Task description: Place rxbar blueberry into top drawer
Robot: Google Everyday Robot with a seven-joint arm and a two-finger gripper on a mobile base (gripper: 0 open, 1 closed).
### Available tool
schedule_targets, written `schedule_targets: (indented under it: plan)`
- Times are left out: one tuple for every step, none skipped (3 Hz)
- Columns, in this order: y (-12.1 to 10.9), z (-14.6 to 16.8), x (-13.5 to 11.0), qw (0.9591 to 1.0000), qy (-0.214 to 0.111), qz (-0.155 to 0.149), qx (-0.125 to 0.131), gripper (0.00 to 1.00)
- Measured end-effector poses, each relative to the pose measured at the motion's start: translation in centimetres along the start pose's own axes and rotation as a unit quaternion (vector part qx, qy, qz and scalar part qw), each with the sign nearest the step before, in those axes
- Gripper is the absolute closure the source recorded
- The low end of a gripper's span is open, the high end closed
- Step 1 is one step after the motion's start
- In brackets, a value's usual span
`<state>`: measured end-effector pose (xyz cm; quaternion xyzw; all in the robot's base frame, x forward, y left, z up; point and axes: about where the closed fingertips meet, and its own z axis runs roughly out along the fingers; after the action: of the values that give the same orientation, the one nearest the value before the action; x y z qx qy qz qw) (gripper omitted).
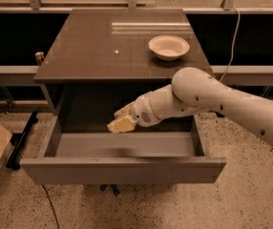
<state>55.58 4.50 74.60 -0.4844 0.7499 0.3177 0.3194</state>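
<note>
Surfaces: worktop (103, 46) dark brown, glossy, mirrors the lights. bowl (169, 46) pale, smooth, matt. top drawer (122, 170) grey, matt, flat. hand (123, 123), over the drawer's rear, cream, smooth, plastic-looking. floor (251, 194) speckled, stone-like.
</note>
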Motion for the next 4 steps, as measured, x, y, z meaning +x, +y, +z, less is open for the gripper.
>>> schedule_targets:
  plan:
    - [-0.8, 1.5, 2.6, 0.9998, 0.002, 0.021, 0.001, 1.0]
    - [-2.0, 2.9, 4.7, 0.9994, 0.005, 0.035, -0.004, 0.82]
    - [-3.0, 4.1, 6.1, 0.9983, 0.016, 0.053, -0.019, 0.59]
    - [-2.9, 4.2, 6.0, 0.9983, 0.016, 0.052, -0.02, 0.37]
